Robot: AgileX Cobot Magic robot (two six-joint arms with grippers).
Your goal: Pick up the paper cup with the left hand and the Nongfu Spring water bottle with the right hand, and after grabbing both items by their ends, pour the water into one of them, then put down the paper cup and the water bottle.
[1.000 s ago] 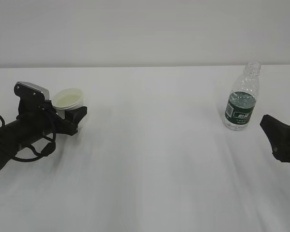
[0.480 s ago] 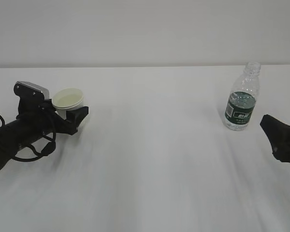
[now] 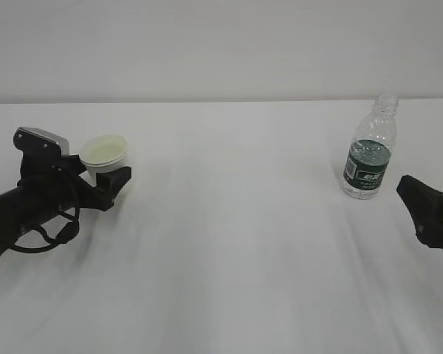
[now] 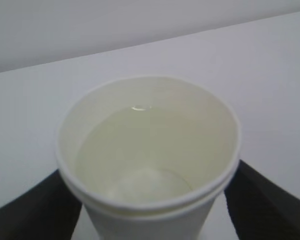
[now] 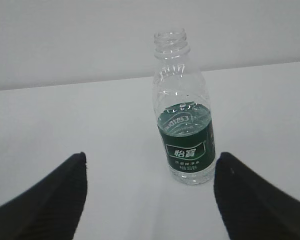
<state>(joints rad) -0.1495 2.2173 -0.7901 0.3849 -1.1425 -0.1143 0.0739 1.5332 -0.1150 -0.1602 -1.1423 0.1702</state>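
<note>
The left arm is matte black, a thick rounded tube ending in a blocky claw with blunt, wedge-shaped fingers. A grey, silver-topped camera block sits on its wrist, and black cables loop beneath the tube — one curling into a ring. The right arm shows only a black, angular claw tip — smooth, with no lettering visible.

- One paper cup, white, cream-yellow inside, holding clear liquid.
- One water bottle, clear plastic, green label, no cap.
- Two black robot arms: one at the left, one at the right edge.
- One white table under all of it.
</note>
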